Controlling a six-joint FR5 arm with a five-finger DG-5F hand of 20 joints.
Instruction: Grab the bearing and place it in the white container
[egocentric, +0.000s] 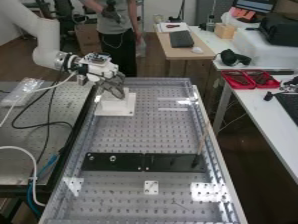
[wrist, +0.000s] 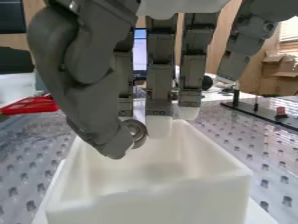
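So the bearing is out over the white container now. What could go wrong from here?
The bearing sits right at the tip of the thumb, so a small slip could let it fall early. It also looks close to one end wall of the white container, so it might clip the rim or land outside if the hand drifts that way. And the fingertips hang close to that wall; going lower could nudge the container.
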